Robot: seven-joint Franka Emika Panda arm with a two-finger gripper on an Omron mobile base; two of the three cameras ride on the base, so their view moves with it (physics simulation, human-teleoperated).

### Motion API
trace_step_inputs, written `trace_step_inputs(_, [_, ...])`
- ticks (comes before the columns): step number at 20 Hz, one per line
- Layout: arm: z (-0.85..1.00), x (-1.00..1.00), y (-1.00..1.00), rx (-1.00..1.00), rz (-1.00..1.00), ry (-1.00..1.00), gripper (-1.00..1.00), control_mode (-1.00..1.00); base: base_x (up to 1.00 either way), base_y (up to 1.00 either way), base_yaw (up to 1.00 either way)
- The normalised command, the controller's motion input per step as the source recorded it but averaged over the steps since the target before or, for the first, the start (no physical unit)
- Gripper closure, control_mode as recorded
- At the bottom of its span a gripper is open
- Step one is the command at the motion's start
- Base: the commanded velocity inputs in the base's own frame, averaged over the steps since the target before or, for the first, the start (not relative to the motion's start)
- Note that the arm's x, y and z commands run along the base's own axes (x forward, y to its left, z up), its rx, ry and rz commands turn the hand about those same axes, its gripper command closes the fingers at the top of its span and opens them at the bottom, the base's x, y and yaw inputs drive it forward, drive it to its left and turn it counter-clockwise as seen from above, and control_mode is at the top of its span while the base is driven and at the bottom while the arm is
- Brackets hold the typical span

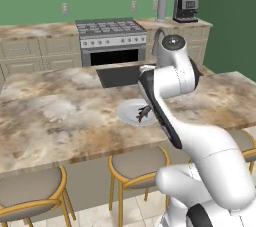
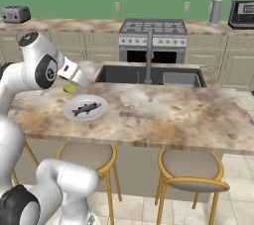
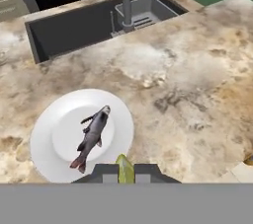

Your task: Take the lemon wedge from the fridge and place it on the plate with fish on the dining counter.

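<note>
Yellow-green lemon wedge (image 3: 124, 168) sits clenched in my fingers (image 3: 125, 173), hovering at the plate with fish (image 3: 54, 141)'s rim; the fish (image 3: 92, 137) lies just left on the surface (image 3: 197, 94).

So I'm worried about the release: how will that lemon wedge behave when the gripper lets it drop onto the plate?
The lemon wedge looks tiny and thin between the gripper's shut tips, so it is probably very light. Its pointed, tapered shape will likely tip flat rather than roll. The plate looks smooth, so it might slide toward the fish.
</note>
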Motion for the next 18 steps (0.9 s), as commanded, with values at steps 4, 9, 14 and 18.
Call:
trace_step_inputs(4, [-0.58, 0.81, 0.00, 0.10, 0.00, 0.08, 1.00, -1.00, 0.00, 0.00, 0.00])
trace_step_inputs(9, [-0.16, 0.22, 0.03, 0.05, -0.01, 0.02, 1.00, -1.00, 0.00, 0.00, 0.00])
trace_step_inputs(14, [-0.50, 0.83, 0.34, 0.00, -0.10, 0.04, 1.00, -1.00, 0.00, 0.00, 0.00])
trace_step_inputs(18, [-0.42, 0.49, 0.33, 0.01, -0.10, 0.08, 1.00, -1.00, 0.00, 0.00, 0.00])
